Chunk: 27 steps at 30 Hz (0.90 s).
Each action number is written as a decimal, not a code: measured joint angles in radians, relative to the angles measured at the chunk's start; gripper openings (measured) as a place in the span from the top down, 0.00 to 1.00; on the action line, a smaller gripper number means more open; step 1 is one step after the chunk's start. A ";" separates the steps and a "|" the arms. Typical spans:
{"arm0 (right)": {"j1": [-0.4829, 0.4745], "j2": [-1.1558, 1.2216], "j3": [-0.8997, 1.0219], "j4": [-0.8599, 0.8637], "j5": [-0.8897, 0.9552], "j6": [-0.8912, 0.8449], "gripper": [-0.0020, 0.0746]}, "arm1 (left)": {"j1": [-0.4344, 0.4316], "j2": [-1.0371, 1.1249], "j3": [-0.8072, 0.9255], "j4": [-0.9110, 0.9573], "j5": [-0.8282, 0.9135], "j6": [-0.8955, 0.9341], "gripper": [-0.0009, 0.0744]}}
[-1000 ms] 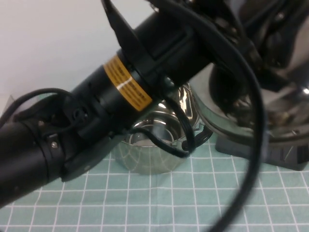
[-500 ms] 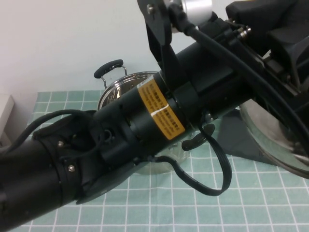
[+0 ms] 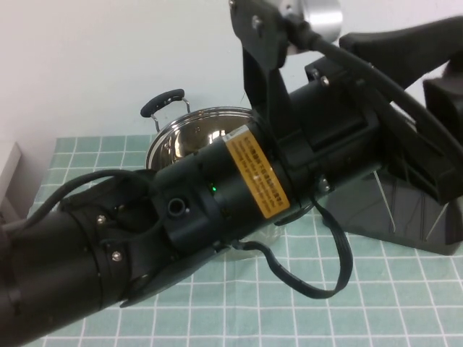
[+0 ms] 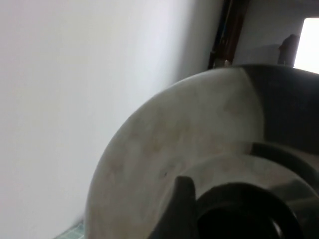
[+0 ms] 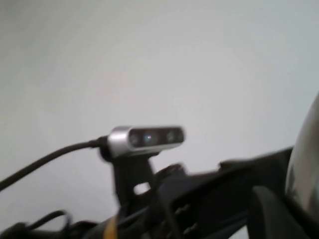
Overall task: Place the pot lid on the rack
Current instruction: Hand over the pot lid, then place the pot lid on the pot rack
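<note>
Across foreground: left arm [image 3: 217, 195] hides pot [image 3: 184, 134] | rack [image 3: 405, 210] right

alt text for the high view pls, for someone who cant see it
The left arm, thick and black with a yellow label, crosses the picture diagonally from lower left to upper right, hiding much of the scene. Behind it, a shiny steel pot with a black handle stands on a green checked mat, and the rack sits at right. The left pincer shows in part at the upper right edge; the right pincer doesn't show.

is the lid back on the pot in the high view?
No: the pot stands open, its shiny inside showing behind the left arm, and the pot lid fills the left wrist view right at the left gripper.
</note>
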 joint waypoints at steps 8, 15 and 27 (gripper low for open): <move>0.000 0.016 0.000 -0.004 -0.100 -0.078 0.92 | 0.000 -0.013 0.000 0.012 0.137 0.006 0.16; 0.000 0.170 -0.003 -0.004 -0.129 -0.082 0.92 | 0.020 -0.156 0.000 0.076 0.539 0.002 0.64; 0.000 0.660 -0.200 -0.003 -0.126 -0.188 0.92 | 0.020 -0.440 0.034 0.089 1.012 0.007 0.98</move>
